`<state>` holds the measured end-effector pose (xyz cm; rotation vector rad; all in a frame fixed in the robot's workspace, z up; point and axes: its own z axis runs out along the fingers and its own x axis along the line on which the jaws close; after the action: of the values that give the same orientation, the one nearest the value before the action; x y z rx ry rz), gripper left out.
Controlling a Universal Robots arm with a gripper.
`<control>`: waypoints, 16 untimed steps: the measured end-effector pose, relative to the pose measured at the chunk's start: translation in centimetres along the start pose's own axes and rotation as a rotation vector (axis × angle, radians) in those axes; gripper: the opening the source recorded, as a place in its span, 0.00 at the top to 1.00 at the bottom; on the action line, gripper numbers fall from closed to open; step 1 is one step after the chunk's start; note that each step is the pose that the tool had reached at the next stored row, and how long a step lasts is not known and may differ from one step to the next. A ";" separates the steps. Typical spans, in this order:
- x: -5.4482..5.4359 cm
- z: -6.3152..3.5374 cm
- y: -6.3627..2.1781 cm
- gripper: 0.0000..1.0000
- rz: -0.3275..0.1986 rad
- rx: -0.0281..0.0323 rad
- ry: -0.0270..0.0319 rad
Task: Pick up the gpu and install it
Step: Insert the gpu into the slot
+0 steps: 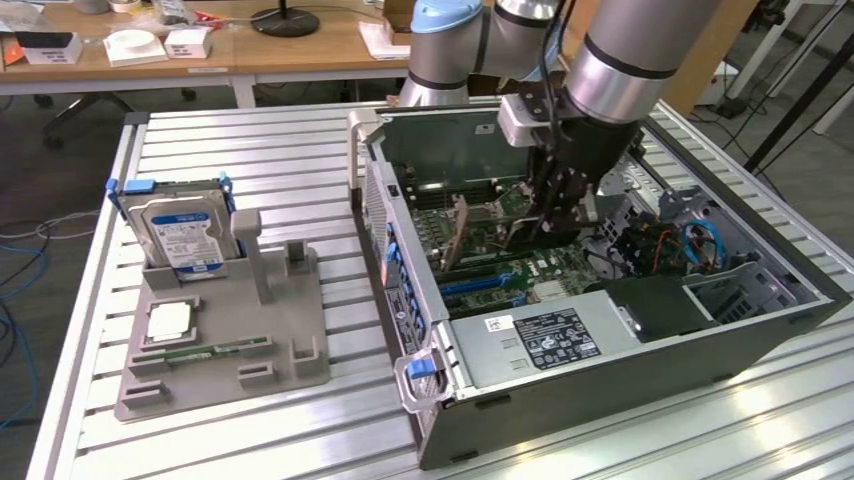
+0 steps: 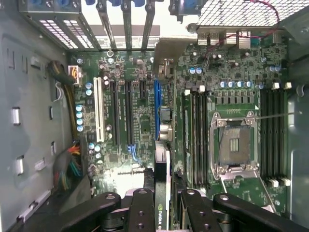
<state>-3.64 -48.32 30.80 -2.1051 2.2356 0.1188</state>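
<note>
Item: gpu (image 2: 162,174), clamped edge-on in end effector (image 2: 163,205) above motherboard (image 2: 145,111); judged light, stiff, fragile; best gripped along bare board edges.

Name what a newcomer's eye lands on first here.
The robot arm reaching into the open computer case, its gripper shut on the gpu, held edge-on over the motherboard. Next, the blue-labelled hard drive standing in the grey fixture at the exterior view's left.

My fingers (image 2: 140,212) hold the flat gpu card (image 2: 161,203) inside the open metal computer case (image 1: 627,380); on the slatted bench (image 1: 267,440) at the exterior view's left stands the moulded parts holder (image 1: 287,345) (boxy hard drive (image 1: 184,238) upright in it).
</note>
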 end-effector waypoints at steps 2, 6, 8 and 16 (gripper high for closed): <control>0.1 0.35 0.12 0.74 0.000 0.0000 0.0001; 0.1 1.07 0.40 0.74 0.000 -0.0001 0.0001; 0.2 1.43 0.50 0.74 0.000 -0.0001 0.0001; 0.2 1.90 0.58 0.74 0.000 -0.0001 0.0001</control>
<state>-4.24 -48.32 28.90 -2.1052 2.2357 0.1187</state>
